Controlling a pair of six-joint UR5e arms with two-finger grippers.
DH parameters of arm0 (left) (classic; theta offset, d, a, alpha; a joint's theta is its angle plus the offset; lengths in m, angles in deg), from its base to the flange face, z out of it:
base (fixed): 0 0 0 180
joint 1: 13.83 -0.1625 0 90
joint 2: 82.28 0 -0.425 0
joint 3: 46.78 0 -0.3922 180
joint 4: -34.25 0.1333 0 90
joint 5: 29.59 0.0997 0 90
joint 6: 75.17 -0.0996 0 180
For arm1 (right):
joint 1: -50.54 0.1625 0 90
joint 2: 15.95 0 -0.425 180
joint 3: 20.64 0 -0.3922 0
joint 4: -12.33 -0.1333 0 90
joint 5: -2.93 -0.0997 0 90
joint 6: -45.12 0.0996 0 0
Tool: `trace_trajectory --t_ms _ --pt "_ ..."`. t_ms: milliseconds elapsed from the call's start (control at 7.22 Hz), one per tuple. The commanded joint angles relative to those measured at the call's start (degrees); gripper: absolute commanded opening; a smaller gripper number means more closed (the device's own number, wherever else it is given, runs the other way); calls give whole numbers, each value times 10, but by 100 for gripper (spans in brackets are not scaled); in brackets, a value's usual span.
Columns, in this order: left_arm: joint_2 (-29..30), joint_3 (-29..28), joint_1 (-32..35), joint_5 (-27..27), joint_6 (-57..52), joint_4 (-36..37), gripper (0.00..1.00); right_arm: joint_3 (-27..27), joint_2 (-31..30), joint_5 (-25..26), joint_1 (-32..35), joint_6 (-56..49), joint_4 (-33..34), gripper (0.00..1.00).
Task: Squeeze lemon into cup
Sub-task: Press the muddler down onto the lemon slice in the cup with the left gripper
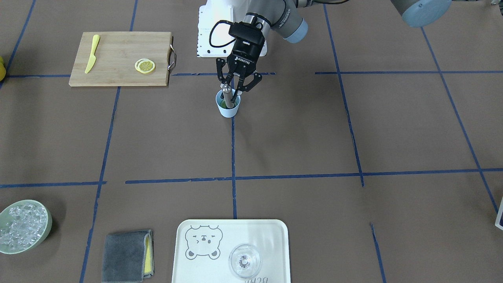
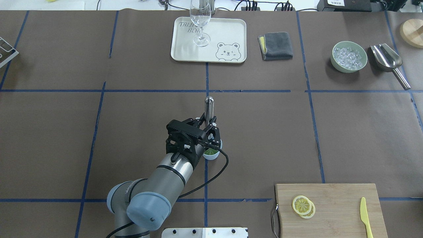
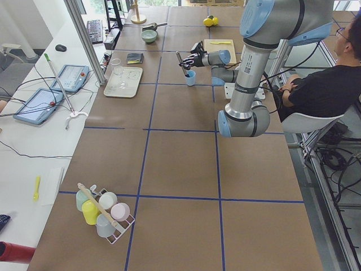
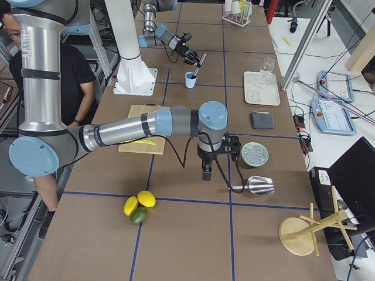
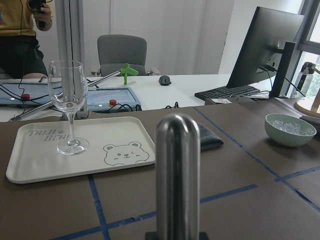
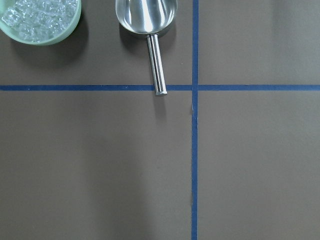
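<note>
Brown paper (image 1: 314, 133) crossed by blue tape lines covered the whole table. Near its middle stood the light-blue cup (image 1: 228, 110), something green inside. The left gripper (image 2: 207, 125) was over it, fingers pinched on a steel rod (image 2: 209, 106) whose lower end reached into the cup. The lemon slice (image 1: 145, 65) lay overlapping a second slice on the wooden cutting board (image 1: 114, 49) at the robot's near right, well apart from the cup, a yellow knife (image 1: 92, 59) farther right. The right gripper (image 4: 206, 171) hung over the table's far right near a steel scoop (image 2: 385, 57) and a green bowl of ice (image 2: 343, 70); its fingers were spread. At the far edge sat a bear-printed tray (image 1: 275, 251) with a wine glass (image 1: 244, 261), a grey cloth (image 1: 125, 255) to its right. Beyond stood a white desk (image 3: 39, 152) with tablets (image 3: 35, 105), a monitor (image 5: 272, 45) and an office chair (image 5: 121, 51).
</note>
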Motion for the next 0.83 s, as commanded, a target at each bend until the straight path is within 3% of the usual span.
trace_trajectory --t_ms 0,416,693 --pt "2 -9 0 0 0 -6 0 0 0 0 0 0 0 100" --pt "4 18 3 -7 -7 -6 0 -1 0 0 0 0 0 100" --pt "2 71 24 -61 -9 8 0 -1 -1 0 2 -1 0 100"
